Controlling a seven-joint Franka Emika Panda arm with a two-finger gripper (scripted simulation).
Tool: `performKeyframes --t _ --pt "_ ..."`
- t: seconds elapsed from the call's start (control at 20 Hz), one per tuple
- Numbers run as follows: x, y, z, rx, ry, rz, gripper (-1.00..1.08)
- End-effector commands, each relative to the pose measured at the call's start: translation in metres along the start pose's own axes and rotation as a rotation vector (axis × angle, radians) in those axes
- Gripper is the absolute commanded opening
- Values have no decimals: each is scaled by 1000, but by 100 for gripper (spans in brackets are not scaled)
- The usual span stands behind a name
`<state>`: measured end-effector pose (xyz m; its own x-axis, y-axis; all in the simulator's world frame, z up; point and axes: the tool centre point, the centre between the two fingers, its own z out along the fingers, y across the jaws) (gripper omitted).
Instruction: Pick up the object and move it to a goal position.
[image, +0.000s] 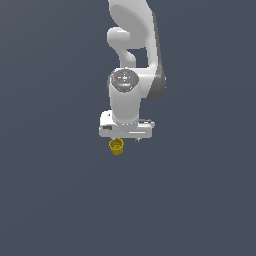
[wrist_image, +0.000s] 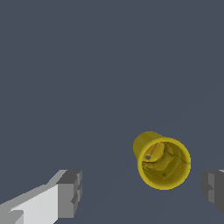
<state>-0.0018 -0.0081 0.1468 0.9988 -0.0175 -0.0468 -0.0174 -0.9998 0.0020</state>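
One white Franka arm (image: 131, 60), descending from the top of the exterior view, wrist joint pointing down, dark grey panel along its side.

One dark grey-blue ground surface (image: 50, 200), plain and unmarked, filling both views.

One gripper (image: 126, 140), hand body broad and white, set crosswise beneath the wrist. Jaws spread wide: in the wrist view the two grey fingers (wrist_image: 70, 193) stand far apart at opposite edges of the picture, gripping nothing.

One mustard-yellow cup (image: 116, 146), small, tapered, wider at the rim, hollow. In the exterior view it sits just below the hand, towards the exterior view's left end of the hand body. In the wrist view the cup (wrist_image: 162, 160) lies within the span of the open fingers, nearer to one finger than to the other and touching neither; its open mouth is turned towards the camera, showing the hollow inside. It stands roughly upright, not on its side.
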Motion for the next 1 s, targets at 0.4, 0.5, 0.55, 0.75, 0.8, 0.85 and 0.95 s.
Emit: performKeyframes --t 0.4,0.5,0.55,0.75,0.8,0.85,0.95 --pt "7 10 -13 -4 31 -22 100" --pt "8 11 -16 -5 37 -27 100" --pt "8 12 -16 -5 38 -29 100" --pt "8 11 -15 -4 36 -23 100" --pt "8 12 -14 -4 36 -17 100" --pt "7 12 -14 -4 36 -10 100" --pt "7 13 -12 -2 37 9 100"
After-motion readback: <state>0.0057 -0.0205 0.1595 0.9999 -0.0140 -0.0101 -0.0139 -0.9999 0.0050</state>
